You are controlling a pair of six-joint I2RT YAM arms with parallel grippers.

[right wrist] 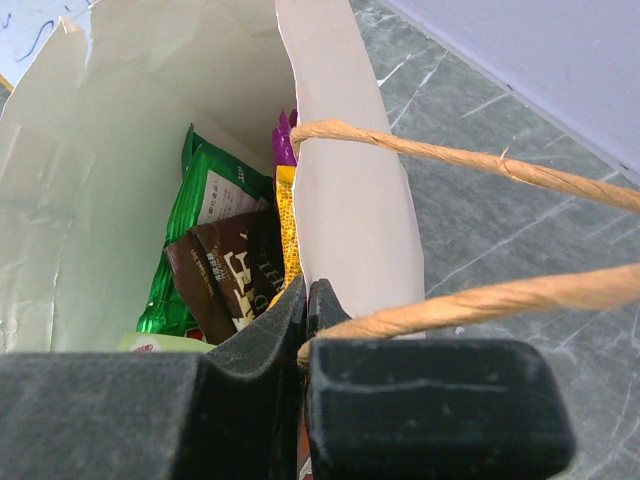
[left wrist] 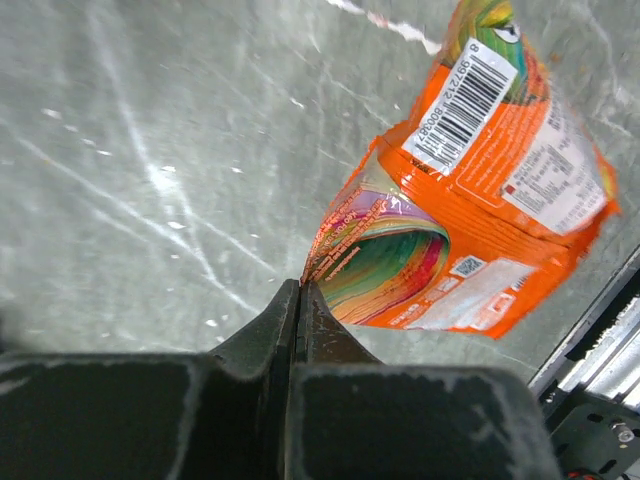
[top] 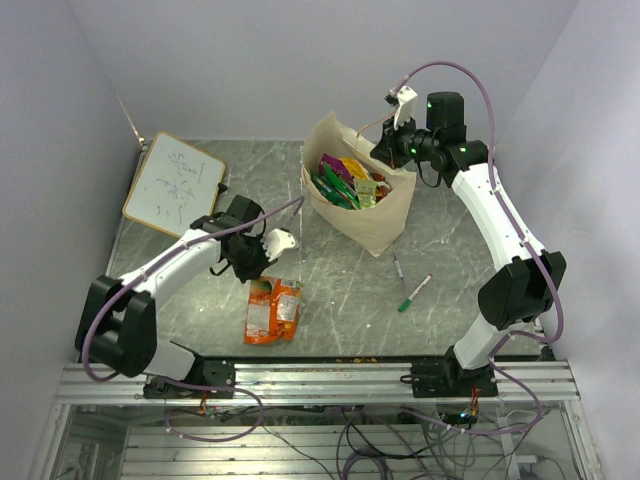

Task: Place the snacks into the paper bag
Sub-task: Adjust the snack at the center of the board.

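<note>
Black jaws of the left gripper [left wrist: 300, 287] are pressed together on the crimped edge of the orange bag [left wrist: 470, 200], above the grey counter [left wrist: 150, 150]. On the other arm, the right gripper [right wrist: 306, 287] has its jaws closed on the rim of the paper bag [right wrist: 345, 180], beside one handle [right wrist: 480, 160]. A green packet [right wrist: 205, 195] and a brown packet [right wrist: 225, 270] are inside this bag.

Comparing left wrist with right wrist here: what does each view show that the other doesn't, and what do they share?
Left wrist only: the orange bag, barcode side up, its corner nipped by the shut left fingers. Right wrist only: the paper bag, open, with a green packet and a brown packet inside, and its rim pinched in the shut right fingers. Both: the grey marbled table and fingers closed on something.
</note>
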